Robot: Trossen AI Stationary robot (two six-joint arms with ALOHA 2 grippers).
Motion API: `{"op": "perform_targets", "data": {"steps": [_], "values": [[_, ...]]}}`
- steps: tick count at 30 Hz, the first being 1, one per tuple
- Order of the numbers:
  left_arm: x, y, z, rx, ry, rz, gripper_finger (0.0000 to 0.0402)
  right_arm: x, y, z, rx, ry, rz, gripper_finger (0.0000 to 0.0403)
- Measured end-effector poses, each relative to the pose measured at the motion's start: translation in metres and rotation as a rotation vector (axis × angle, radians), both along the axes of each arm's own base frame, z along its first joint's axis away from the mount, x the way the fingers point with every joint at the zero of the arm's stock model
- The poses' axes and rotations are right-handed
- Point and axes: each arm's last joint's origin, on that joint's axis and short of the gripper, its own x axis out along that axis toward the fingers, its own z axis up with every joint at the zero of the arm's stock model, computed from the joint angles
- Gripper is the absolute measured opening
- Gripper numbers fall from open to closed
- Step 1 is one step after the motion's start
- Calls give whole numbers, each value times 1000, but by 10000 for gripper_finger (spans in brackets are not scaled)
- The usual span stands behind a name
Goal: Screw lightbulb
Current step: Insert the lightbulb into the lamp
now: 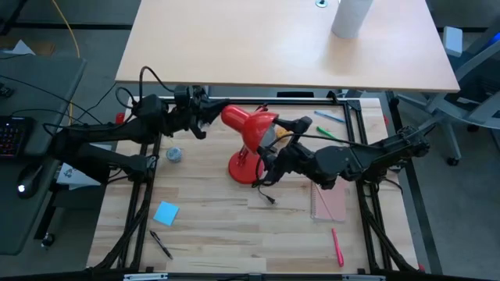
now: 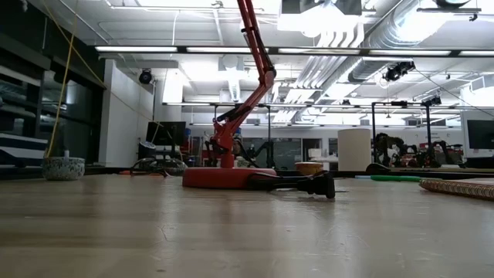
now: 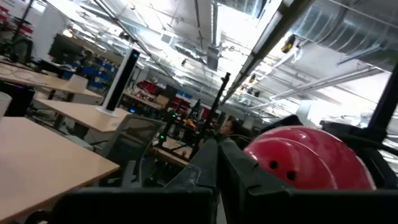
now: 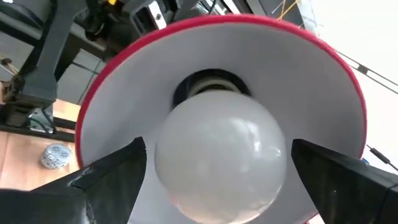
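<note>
Right hand (image 4: pixel 214 180) stands released, its fingers spread wide to either side of the lightbulb (image 4: pixel 219 158) without visibly touching it. That white bulb sits in the mouth of the red lamp's shade (image 4: pixel 124 81), its narrow base already entered into the dark socket. Judgement: seating is begun or near complete; final tightening cannot be confirmed. Left hand (image 1: pixel 205 119) is clenched shut beside the rear of the shade, apparently steadying it; actual contact cannot be told. Lamp base (image 2: pixel 228 178) rests on the wooden tabletop (image 1: pixel 211 226), with a blue note (image 1: pixel 166 212), pens and a notebook (image 1: pixel 328 204) around it. Beyond lies a lit workshop with desks and ceiling ducts
</note>
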Motion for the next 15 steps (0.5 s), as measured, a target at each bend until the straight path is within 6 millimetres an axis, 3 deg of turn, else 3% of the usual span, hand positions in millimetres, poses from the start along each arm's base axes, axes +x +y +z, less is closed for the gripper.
{"op": "perform_targets", "data": {"steps": [15], "values": [[0, -1, 0, -21, -5, -21, 0, -2, 2, 5, 27, -59, -10, 388]]}}
